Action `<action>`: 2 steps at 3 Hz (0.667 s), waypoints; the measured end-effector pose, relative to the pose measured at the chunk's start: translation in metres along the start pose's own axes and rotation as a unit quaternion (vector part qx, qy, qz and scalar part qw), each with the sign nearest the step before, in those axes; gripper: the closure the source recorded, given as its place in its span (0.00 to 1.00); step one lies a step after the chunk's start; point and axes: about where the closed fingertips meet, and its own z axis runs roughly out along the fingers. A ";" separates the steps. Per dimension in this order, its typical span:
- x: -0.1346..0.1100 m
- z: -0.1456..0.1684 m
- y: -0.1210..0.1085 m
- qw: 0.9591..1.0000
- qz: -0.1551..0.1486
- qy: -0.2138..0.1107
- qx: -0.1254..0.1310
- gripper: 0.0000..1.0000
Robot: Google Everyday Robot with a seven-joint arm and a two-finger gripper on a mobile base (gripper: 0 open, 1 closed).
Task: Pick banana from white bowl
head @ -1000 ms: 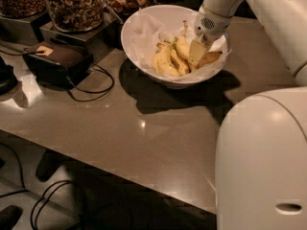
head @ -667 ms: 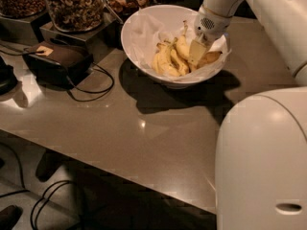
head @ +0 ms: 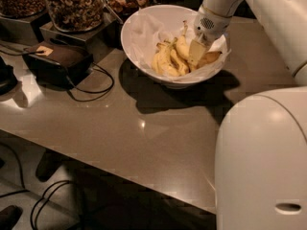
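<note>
The white bowl, lined with crinkled white paper, stands at the back of the table. In it lie a bunch of small yellow bananas and, to their right, the longer single banana, whose thin stem points up and whose brownish end is near the right rim. My gripper comes down from the white arm at the top right and is inside the bowl. It rests against the long banana and hides part of it.
Clear glass jars of nuts stand on a dark stand at the back left. A dark box with cables lies left of the bowl. My white body fills the lower right. The table's front edge runs diagonally.
</note>
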 end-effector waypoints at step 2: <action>0.000 0.000 0.000 1.000 0.000 0.000 0.000 1.00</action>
